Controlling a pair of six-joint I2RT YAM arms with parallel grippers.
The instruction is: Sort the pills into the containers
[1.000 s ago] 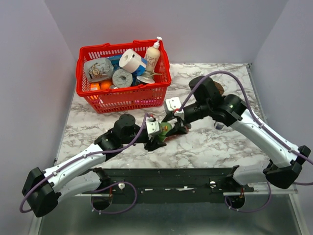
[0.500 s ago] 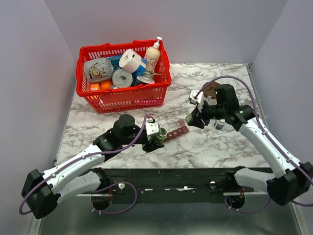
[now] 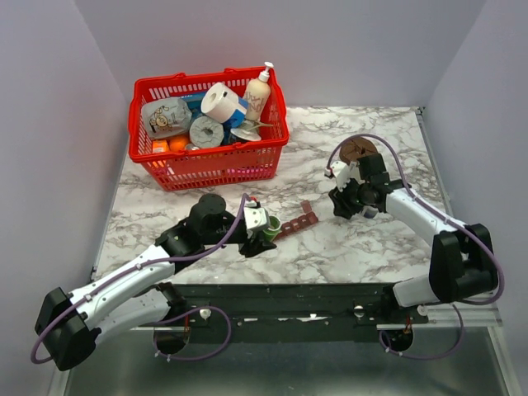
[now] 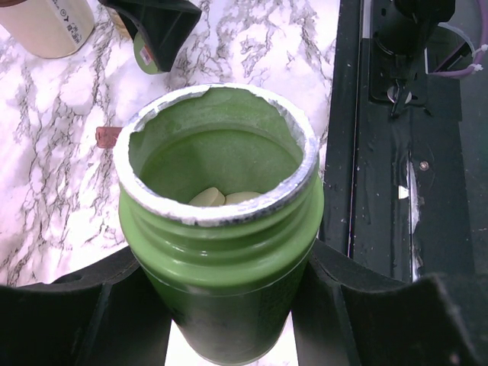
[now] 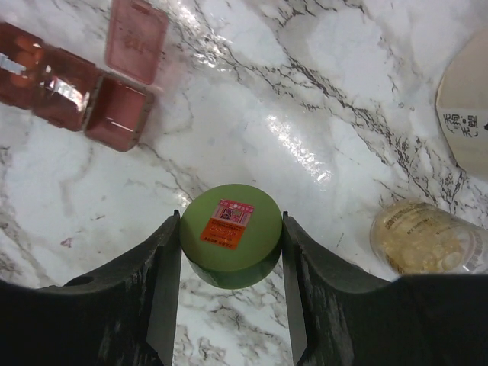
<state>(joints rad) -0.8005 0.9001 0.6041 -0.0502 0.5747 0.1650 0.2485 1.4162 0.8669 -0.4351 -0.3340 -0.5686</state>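
Note:
My left gripper (image 3: 266, 233) (image 4: 229, 305) is shut on an open green pill bottle (image 3: 271, 224) (image 4: 217, 229), held upright with pale pills (image 4: 225, 198) at its bottom. My right gripper (image 3: 342, 203) (image 5: 231, 236) is shut on the bottle's green cap (image 5: 231, 232), which bears an orange sticker, just above the marble. The dark red-brown pill organizer (image 3: 297, 223) (image 5: 72, 84) lies between the arms with one lid (image 5: 137, 38) flipped open. A corner of it shows in the left wrist view (image 4: 107, 136).
A red basket (image 3: 206, 169) of groceries stands at the back left. A small clear jar (image 3: 369, 211) (image 5: 423, 240) of yellowish contents and a beige bottle (image 5: 465, 107) (image 4: 46, 27) lie by my right gripper. A brown round object (image 3: 357, 150) sits behind it.
My right gripper has pulled away from the green bottle to the right with the cap and come down near the small jar. My left gripper has stayed put with the bottle.

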